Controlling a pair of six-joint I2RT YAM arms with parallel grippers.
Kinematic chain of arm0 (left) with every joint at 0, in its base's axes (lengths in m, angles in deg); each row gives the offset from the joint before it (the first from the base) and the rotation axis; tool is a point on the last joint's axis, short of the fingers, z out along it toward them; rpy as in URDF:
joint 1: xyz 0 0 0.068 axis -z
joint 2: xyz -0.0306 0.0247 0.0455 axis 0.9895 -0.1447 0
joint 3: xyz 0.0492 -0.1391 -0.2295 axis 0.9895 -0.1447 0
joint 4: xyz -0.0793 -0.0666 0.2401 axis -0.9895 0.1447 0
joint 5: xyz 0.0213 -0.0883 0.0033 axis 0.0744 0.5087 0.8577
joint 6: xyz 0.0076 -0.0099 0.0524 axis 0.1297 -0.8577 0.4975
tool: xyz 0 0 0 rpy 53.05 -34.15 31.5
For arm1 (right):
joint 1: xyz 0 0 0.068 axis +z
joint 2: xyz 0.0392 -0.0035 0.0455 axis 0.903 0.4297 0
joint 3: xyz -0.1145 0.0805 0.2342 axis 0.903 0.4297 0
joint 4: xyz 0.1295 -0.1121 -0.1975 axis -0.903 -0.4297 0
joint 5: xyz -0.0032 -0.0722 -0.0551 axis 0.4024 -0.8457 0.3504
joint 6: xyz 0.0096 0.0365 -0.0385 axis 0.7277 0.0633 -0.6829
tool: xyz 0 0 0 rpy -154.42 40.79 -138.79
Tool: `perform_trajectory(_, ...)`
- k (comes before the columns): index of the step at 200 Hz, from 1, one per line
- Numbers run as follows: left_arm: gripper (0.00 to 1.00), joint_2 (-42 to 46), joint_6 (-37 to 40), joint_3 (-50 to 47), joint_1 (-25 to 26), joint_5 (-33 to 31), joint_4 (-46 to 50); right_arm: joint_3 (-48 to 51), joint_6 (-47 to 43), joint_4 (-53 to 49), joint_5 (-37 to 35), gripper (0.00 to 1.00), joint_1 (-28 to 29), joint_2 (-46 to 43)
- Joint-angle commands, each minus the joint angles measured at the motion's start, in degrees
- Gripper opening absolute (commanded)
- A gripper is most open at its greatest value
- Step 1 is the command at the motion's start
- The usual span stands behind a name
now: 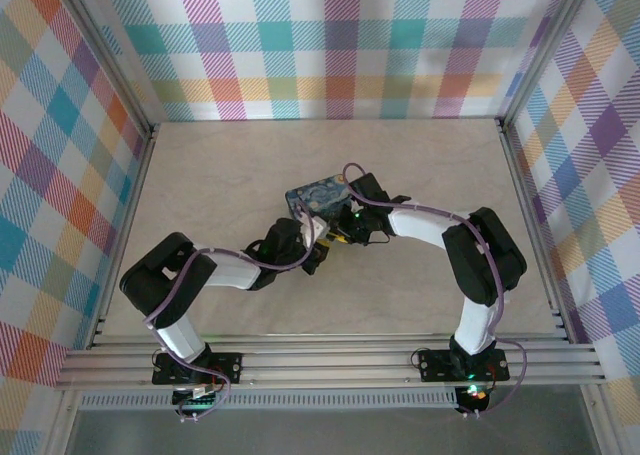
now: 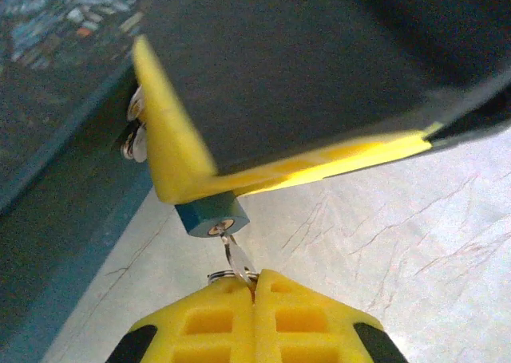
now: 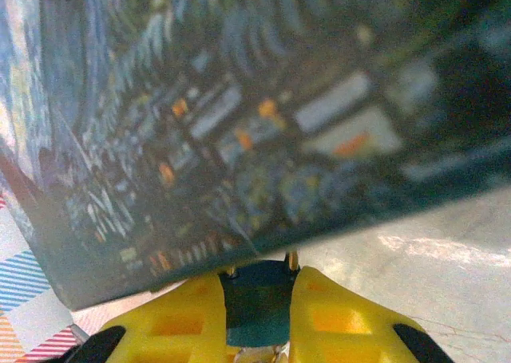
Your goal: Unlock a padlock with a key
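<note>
Left wrist: key (image 2: 237, 258) seemingly inside padlock (image 2: 211, 217).

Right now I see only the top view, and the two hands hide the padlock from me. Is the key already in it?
Observer: It seems so. In the left wrist view the tip of the key is at the keyhole in the bottom of the padlock.
Operator: Good. Which hand holds the padlock?
Observer: The right hand. Its wrist view shows it shut on the blue body, with the tin close beyond it.
</note>
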Motion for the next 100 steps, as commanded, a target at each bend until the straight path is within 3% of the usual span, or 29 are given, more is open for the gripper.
perform_trajectory(1,0.00,-3.1,-11.7,-1.0,-3.0,9.6,-10.0,2.0,0.3,1.4,4.2,0.00,0.8,-2.2)
perform_trajectory(37,0.00,-5.6,-19.8,-0.8,-5.8,13.4,-14.8,2.7,0.4,3.2,4.1,0.00,0.8,-2.4)
perform_trajectory(61,0.00,-4.6,-20.6,-0.8,-6.4,12.3,-12.7,3.3,0.6,3.3,2.6,0.00,0.8,-3.0)
perform_trajectory(82,0.23,-3.0,-21.2,-1.0,-6.4,11.1,-9.9,3.6,1.1,3.7,1.5,0.00,0.8,-3.2)
perform_trajectory(100,0.34,-1.2,-22.6,-1.9,-6.4,10.1,-8.6,3.9,2.0,4.4,0.7,0.00,0.8,-3.2)
